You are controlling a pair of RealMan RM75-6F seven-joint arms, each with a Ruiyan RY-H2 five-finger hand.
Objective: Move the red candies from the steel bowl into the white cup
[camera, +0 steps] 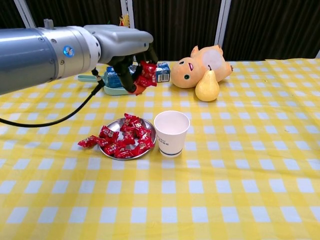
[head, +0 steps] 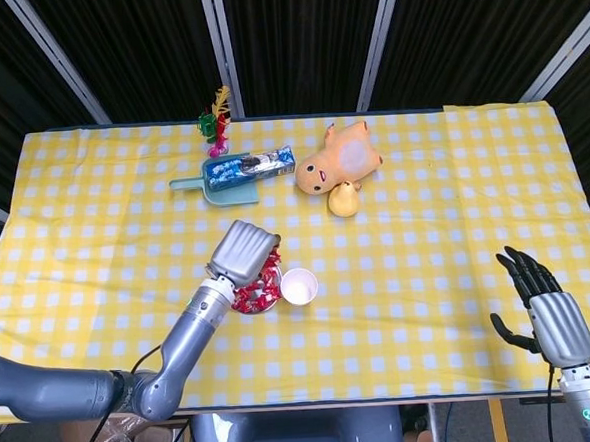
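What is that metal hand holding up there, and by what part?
The left hand grips a few red candies by their wrappers in its fingertips, above the steel bowl. The right hand holds nothing.

above white cup: open | left: steel bowl touching | behind: pear

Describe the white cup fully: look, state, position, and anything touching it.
The white cup is a plain, paper-looking cup with a faint dark band near its base. It stands upright on the checked tablecloth, open and empty inside, right beside the steel bowl. Whether they touch is unclear. No hand touches it.
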